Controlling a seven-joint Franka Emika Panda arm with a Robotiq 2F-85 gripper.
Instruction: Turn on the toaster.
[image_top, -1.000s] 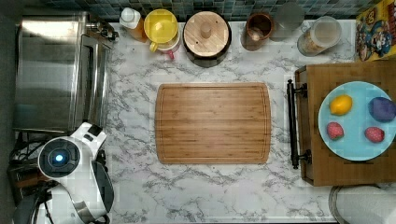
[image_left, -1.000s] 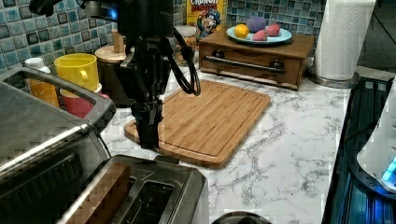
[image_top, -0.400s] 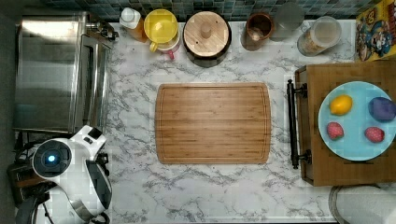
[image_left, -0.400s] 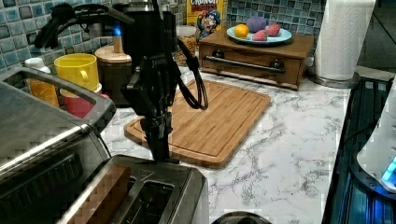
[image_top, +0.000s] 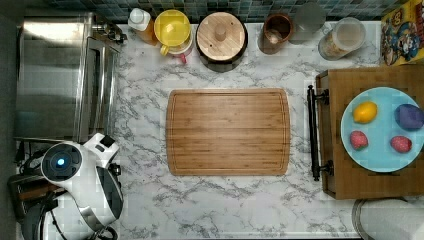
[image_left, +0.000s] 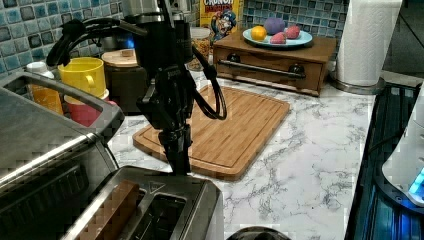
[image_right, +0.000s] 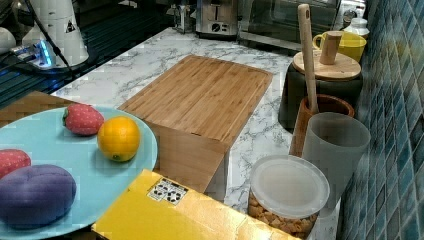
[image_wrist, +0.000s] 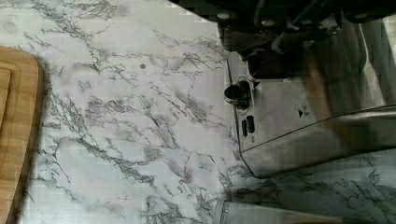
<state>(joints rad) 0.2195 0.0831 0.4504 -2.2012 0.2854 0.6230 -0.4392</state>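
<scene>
Fingers hang above the toaster, closed; its slot holds a bread slice.

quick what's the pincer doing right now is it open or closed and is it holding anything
Pincer: just above the toaster at its end; it is closed, and nothing is visibly held.

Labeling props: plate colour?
Light blue; the plate shows best in the top view, holding fruit.
</scene>
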